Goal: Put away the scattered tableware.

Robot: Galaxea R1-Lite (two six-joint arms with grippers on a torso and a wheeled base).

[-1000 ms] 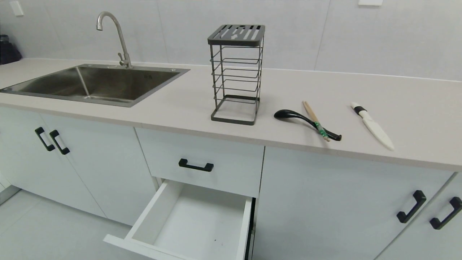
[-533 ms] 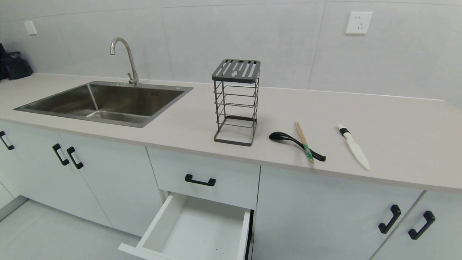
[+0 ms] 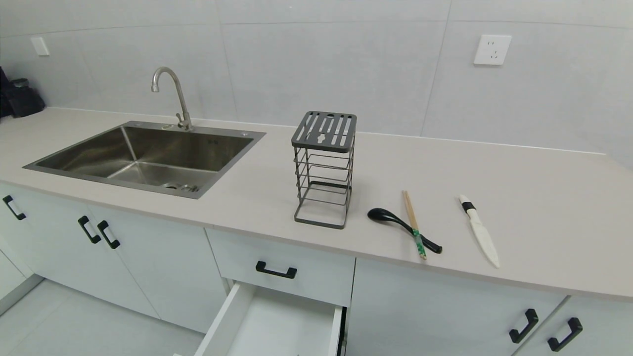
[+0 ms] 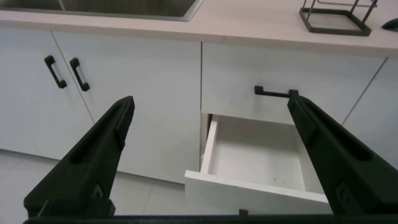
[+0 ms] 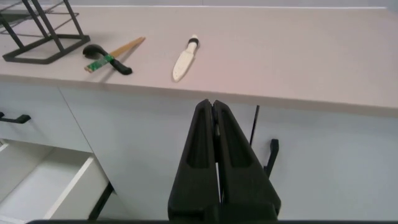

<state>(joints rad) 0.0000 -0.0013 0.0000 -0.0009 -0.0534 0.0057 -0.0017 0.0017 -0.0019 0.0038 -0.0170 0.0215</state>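
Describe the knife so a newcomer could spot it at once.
On the beige countertop, find the dark wire rack right of the steel sink. Utensils lie further right; the white knife with a black band is farthest, lying alone, whereas the black spoon and wooden chopsticks cross.
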